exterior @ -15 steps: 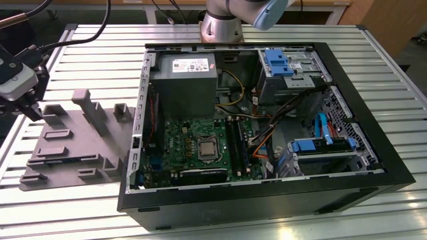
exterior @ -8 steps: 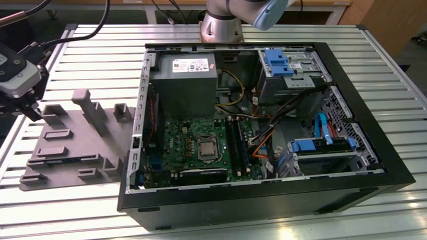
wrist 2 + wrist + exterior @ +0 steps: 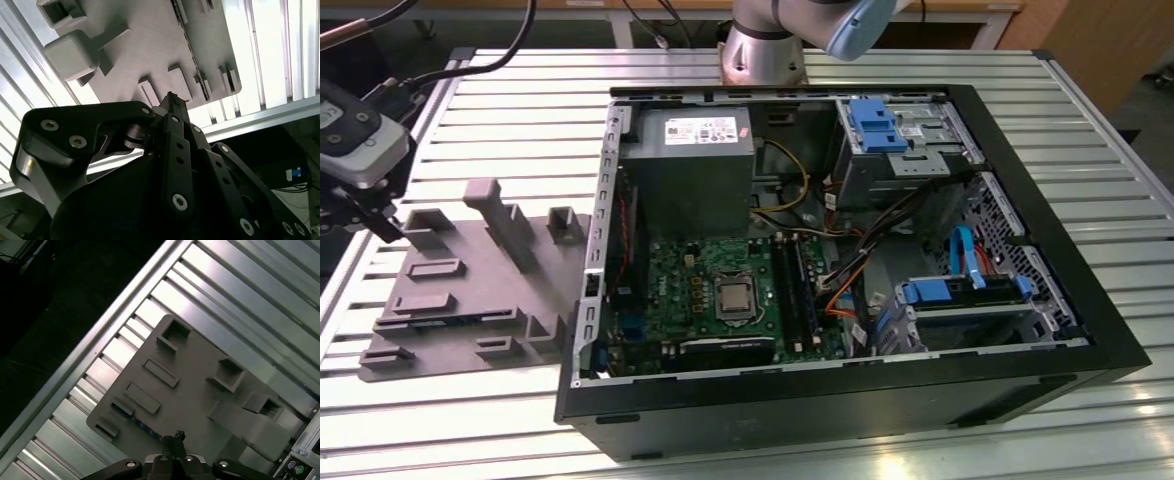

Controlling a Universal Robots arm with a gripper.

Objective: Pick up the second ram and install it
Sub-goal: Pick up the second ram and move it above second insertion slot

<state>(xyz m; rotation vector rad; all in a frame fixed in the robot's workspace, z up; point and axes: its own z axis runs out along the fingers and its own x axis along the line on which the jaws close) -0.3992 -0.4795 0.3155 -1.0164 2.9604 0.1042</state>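
Second ram (image 3: 438,322) stands on edge in the grey tray (image 3: 487,300) on the tabletop (image 3: 454,420), lower left of the exterior view. Your gripper (image 3: 371,215) hovers at the tray's upper-left edge, fingers clenched, empty.

A silvery ribbed aluminium tabletop (image 3: 454,430) of long parallel slats spans the scene. Overhead light glares off its slats in bright white streaks, strongest in both wrist views. Beyond the tabletop's far edge in the exterior view runs a light wooden desk (image 3: 587,5) on a white frame (image 3: 1003,22). An orange-brown wooden panel (image 3: 1107,50) stands off the tabletop's far corner on the exterior view's right. Past the tabletop's rim in the first wrist view, the floor (image 3: 45,315) lies dark in shadow.
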